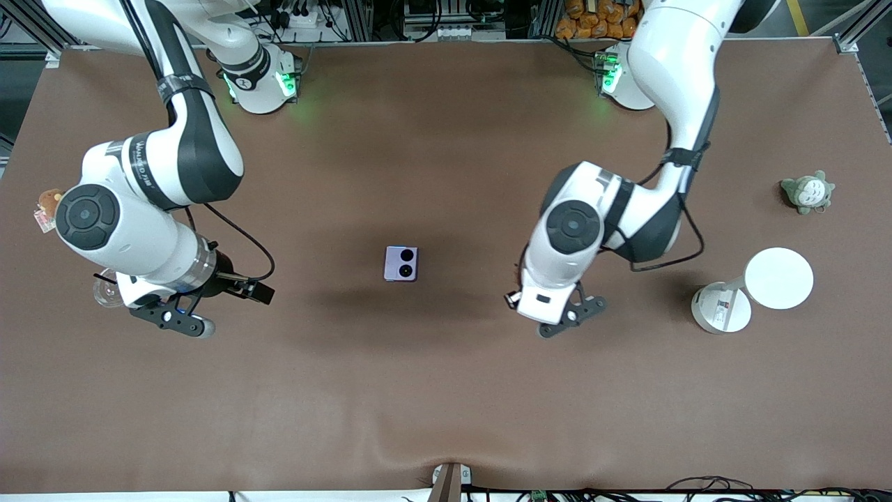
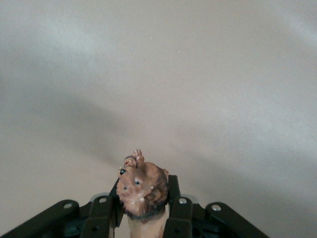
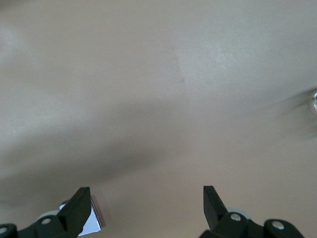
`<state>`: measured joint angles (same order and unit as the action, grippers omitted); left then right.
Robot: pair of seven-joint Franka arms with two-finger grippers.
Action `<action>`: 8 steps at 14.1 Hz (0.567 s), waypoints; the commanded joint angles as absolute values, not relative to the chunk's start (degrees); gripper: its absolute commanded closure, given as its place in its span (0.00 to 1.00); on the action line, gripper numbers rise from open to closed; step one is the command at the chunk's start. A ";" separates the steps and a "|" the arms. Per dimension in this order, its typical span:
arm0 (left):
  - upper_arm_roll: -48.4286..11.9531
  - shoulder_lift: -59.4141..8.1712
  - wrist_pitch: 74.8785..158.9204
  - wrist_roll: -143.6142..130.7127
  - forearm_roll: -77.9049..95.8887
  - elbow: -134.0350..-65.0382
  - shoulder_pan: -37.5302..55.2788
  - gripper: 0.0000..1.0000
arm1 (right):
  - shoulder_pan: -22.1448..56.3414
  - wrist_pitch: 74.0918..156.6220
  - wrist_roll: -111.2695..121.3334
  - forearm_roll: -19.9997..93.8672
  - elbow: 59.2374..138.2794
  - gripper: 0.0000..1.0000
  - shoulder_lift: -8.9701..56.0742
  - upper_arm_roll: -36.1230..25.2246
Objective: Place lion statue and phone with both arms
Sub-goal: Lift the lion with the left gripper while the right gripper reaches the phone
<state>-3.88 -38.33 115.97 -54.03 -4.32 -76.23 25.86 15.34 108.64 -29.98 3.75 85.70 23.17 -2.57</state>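
Lion statue sits clamped between the closed fingers of the left gripper, held up over bare table toward the left arm's end. Phone lies flat near the middle of the table, apart from both arms. Right gripper hangs over the table toward the right arm's end, jaws spread wide and holding nothing.

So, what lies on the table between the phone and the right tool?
Nothing: the front view shows only bare brown table between the phone and the right tool.
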 commanded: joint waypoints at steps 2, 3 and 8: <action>-4.39 -36.21 114.18 -45.11 -5.19 -78.31 22.16 1.00 | 17.31 108.28 -30.85 4.22 84.29 0.00 23.99 -2.90; -4.39 -36.12 112.86 -42.39 -5.19 -78.48 21.37 1.00 | 17.49 108.37 -30.85 4.22 84.29 0.00 24.08 -2.90; -4.31 -36.65 111.01 -27.81 -5.27 -80.68 13.99 1.00 | 19.94 108.28 -31.72 4.31 84.29 0.00 24.69 -2.90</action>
<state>-3.78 -38.18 111.41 -32.91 -4.38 -78.13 16.88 18.13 108.62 -30.18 3.75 85.70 23.30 -2.53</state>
